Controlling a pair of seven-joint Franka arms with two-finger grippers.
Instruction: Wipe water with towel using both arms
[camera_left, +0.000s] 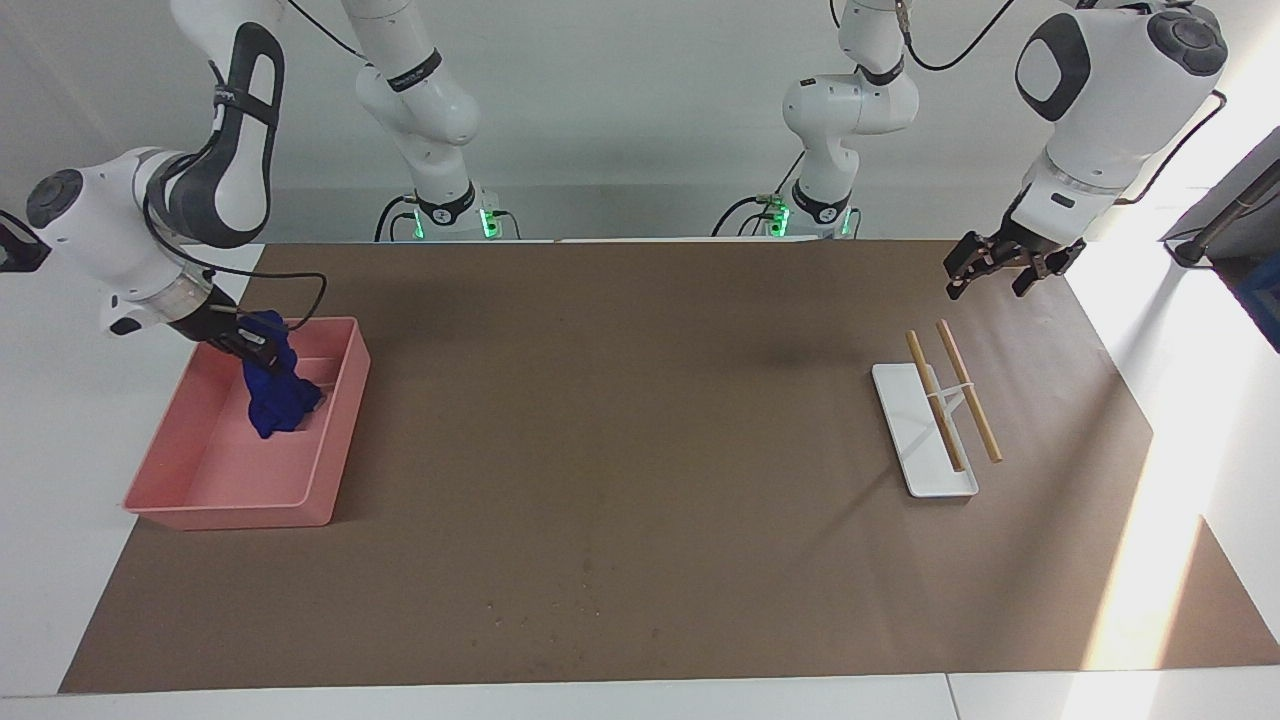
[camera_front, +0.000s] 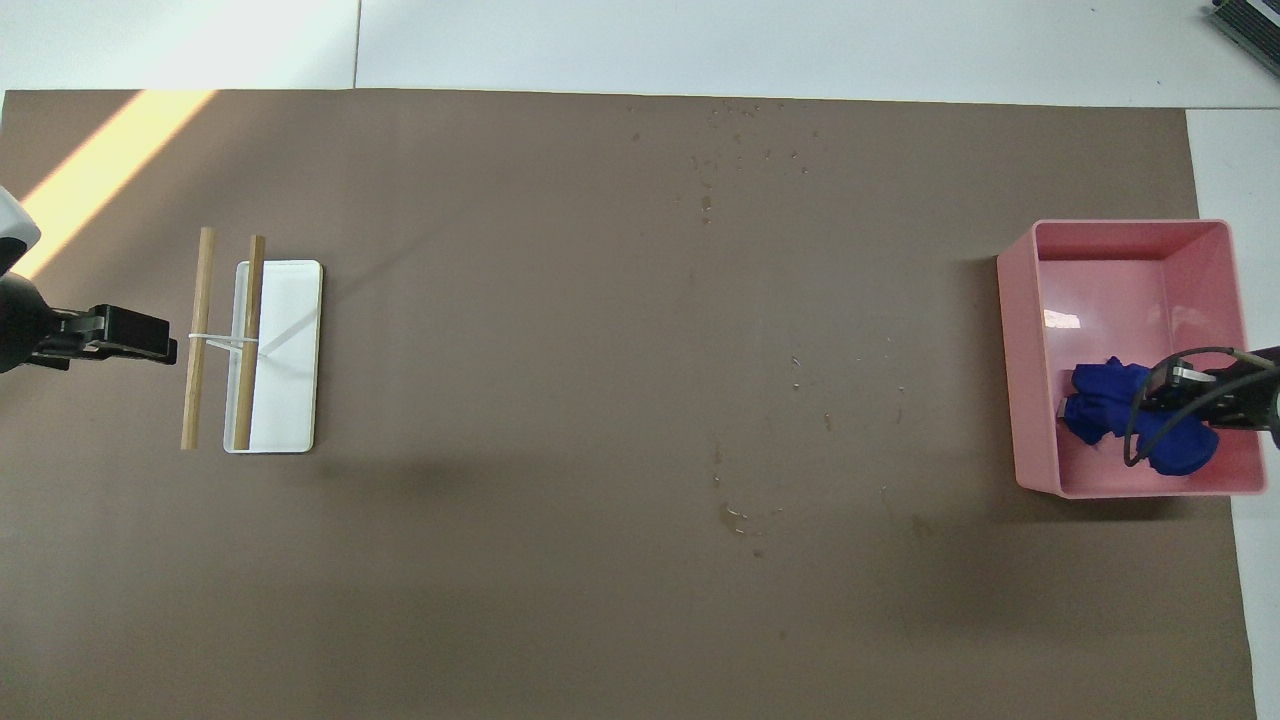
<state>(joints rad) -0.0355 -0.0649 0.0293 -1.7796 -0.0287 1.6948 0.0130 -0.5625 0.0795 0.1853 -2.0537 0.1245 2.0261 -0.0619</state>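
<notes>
Pincer of the right arm (camera_left: 256, 348) (camera_front: 1152, 402) is lowered into the pink tray (camera_left: 338, 440) (camera_front: 1022, 350) in the middle height of the facing frame, at the right arm's end of the desk. It sits against the top of the blue towel (camera_left: 276, 402) (camera_front: 1098, 415), and I cannot tell whether it grips the cloth or has parted from it. The towel hangs down from it in a wrinkled bundle whose lower end reaches the tray floor, in the part of the tray nearer to the robots, toward the wall that faces the middle of the desk. The left arm waits. Its pincer (camera_left: 990, 283) (camera_front: 172, 347) hangs with its fingers wide apart and holds nothing, in the upper part of the facing frame over the brown mat (camera_left: 640, 420) (camera_front: 560, 350). Just beside it stands a rack with two wooden sticks (camera_left: 968, 392) (camera_front: 203, 340) held up by a white bracket. One stick is held above the rack's flat white base (camera_left: 920, 450) (camera_front: 290, 360), the other out past its edge. The water (camera_front: 733, 517) is a faint dark blotch on the mat in the lower middle of the overhead frame, between the pink tray and the rack and well apart from the towel. Tiny pale specks are scattered higher in that frame.
</notes>
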